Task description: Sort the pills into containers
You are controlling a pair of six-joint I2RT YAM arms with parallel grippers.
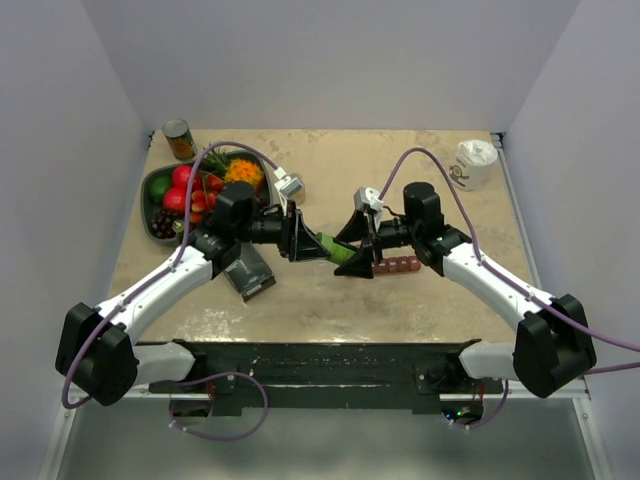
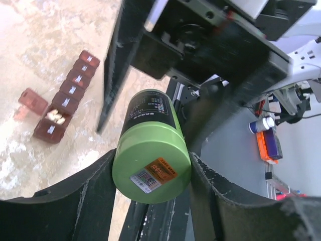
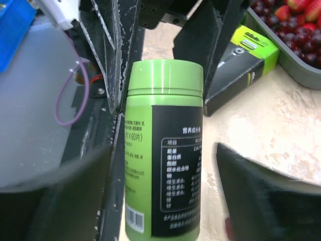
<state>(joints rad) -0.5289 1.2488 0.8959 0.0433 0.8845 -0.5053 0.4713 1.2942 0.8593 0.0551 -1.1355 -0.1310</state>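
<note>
Arms meet over the middle of the pale brown table [image 1: 330,300], and a small round green plastic bottle [image 1: 330,247] hangs in the air between them. The left gripper [image 2: 151,158] hugs the lid end of the bottle, with both black fingers pressed to its sides. The right gripper [image 3: 160,148] is around the other end, but its jaws stand a little off the bottle, so it does not seem to be squeezing. I think the bottle is being passed from one arm to the other, so the left arm can set it down.

A long dark red-brown plastic strip of little square boxes [image 2: 67,98] lies flat on the table, just under and beside the right gripper. One box near the end has its lid flipped open, and a few white pills [image 2: 56,118] sit inside it. The other boxes look shut. The strip lies close to the arms, so pills do not have far to go.

A dark oval tray of fruit [image 1: 160,185], a tin can [image 1: 179,140] and a white cup [image 1: 475,163] stand far back, out of the way. A dark box with a green end [image 3: 241,70] lies near the left arm.

Most boxes look unfilled, so I think the sorting has only begun.
</note>
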